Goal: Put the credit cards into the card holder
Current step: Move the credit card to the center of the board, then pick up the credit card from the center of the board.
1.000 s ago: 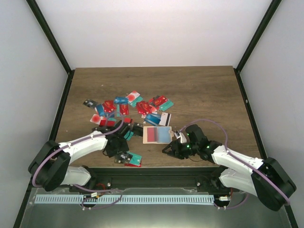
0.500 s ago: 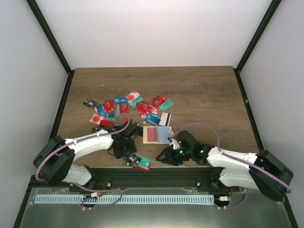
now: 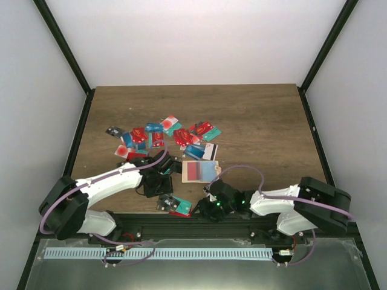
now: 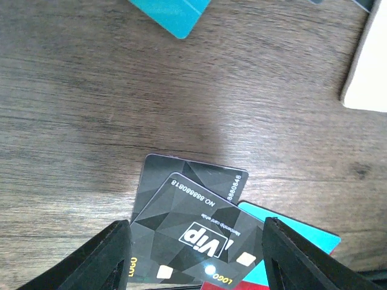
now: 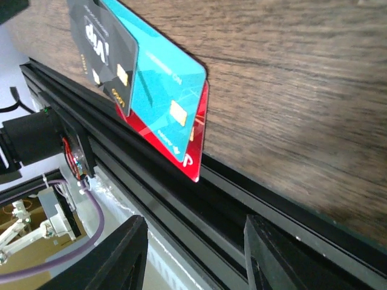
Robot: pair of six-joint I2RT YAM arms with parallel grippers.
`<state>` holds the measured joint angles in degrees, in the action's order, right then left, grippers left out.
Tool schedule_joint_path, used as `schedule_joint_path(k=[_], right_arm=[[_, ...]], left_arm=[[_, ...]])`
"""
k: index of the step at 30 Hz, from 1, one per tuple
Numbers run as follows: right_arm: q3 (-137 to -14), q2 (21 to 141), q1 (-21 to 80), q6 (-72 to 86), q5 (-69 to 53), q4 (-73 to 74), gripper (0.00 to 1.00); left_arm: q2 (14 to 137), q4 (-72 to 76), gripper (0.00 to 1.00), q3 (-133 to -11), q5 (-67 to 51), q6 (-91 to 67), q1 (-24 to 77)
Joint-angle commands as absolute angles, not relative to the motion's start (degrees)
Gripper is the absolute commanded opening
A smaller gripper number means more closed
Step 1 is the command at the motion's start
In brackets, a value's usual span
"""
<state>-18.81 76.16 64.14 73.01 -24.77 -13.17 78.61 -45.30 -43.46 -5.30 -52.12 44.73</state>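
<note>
A small stack of credit cards [image 3: 175, 206] lies at the table's near edge: black VIP cards [image 4: 193, 232] on top, then a teal card [image 5: 160, 90] and a red card [image 5: 196, 151] that overhangs the edge. My left gripper [image 3: 162, 187] hovers open just behind the stack, its fingers [image 4: 106, 260] on either side of the black cards in the left wrist view [image 4: 196, 266]. The right gripper [image 3: 203, 209] sits low, right of the stack, open and empty [image 5: 193, 260]. The tan card holder [image 3: 199, 171] lies open behind both, showing red and pale blue inside.
Several more credit cards [image 3: 160, 140] lie scattered at the back left of the holder. A teal card [image 4: 172, 12] and the holder's edge [image 4: 369, 72] show in the left wrist view. A black rail [image 5: 254, 205] runs along the table's near edge.
The small stack slid right toward the near edge. My left gripper has drawn back a little from it. The right arm swung left along the near edge, close to the stack.
</note>
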Motion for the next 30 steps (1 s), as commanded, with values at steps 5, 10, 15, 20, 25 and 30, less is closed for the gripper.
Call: schedule_joint_path(k=[5, 10, 15, 20, 25, 30], right_arm=[[-22.8, 84.8, 68.0, 79.5, -19.2, -22.7, 0.44], [-25.1, 89.2, 68.9, 81.0, -18.0, -24.2, 0.42], [-25.1, 90.9, 68.9, 82.7, -16.5, -25.3, 0.39], [-24.8, 91.6, 69.0, 83.5, -16.0, -25.6, 0.36], [-24.8, 91.9, 69.2, 83.7, -16.0, -26.0, 0.22], [-24.8, 90.9, 69.2, 83.7, -16.1, -25.1, 0.09]], left_arm=[[74.4, -46.2, 0.61, -43.8, -6.8, -44.1, 45.0], [73.0, -47.0, 0.60, -42.8, -7.2, -42.2, 44.8], [71.8, -47.4, 0.60, -41.6, -7.7, -41.3, 44.7], [71.7, -47.7, 0.60, -41.3, -7.8, -40.5, 44.7], [71.6, -47.6, 0.59, -41.1, -7.9, -40.4, 44.6], [71.4, -47.6, 0.59, -41.2, -8.0, -40.6, 44.6]])
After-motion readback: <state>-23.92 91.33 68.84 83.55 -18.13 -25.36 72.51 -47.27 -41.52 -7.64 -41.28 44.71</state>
